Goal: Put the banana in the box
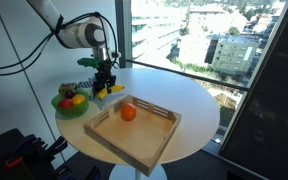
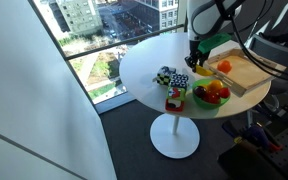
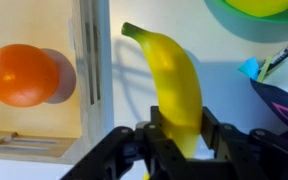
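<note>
The yellow banana (image 3: 177, 85) is held above the white table beside the wooden box (image 3: 92, 70), and its middle sits between my gripper's fingers (image 3: 179, 128), which are closed on it. In an exterior view my gripper (image 1: 105, 86) is low over the table between the green bowl (image 1: 69, 101) and the box (image 1: 134, 130), with the banana (image 1: 112, 91) under it. An orange (image 1: 128, 113) lies inside the box. The gripper (image 2: 195, 57), the banana (image 2: 202, 70) and the box (image 2: 246, 70) also show in an exterior view.
The green bowl of mixed fruit (image 2: 212, 94) stands by the box. A red toy (image 2: 175, 98) and a checkered object (image 2: 168, 76) lie on the round white table (image 1: 199, 105). Windows run behind the table. The orange (image 3: 20, 75) sits close to the box wall.
</note>
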